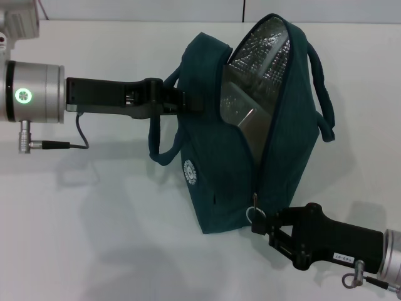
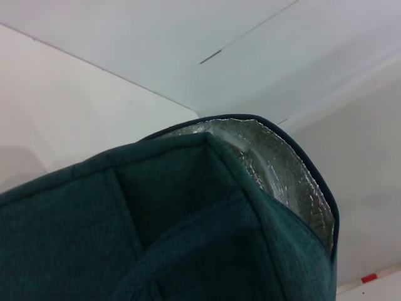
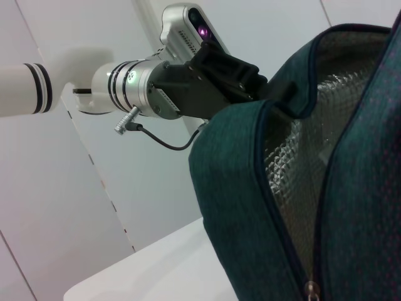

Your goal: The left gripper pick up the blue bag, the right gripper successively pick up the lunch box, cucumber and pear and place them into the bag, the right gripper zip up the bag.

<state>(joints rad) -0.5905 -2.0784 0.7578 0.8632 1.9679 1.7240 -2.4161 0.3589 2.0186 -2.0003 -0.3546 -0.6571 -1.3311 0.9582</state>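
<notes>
Right gripper (image 1: 260, 222) closing on zipper pull (image 1: 255, 213), six o'clock of blue bag (image 1: 250, 125); open zipper track running toward twelve o'clock.

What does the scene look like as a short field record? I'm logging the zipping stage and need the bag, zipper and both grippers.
bag: blue bag upright on the white table, top open, foil lining showing
contents: cannot tell
zipper: ring pull at the low end, mostly unzipped
left gripper: shut on the bag's upper edge by a handle
right gripper: at the ring pull, closing on it
</notes>
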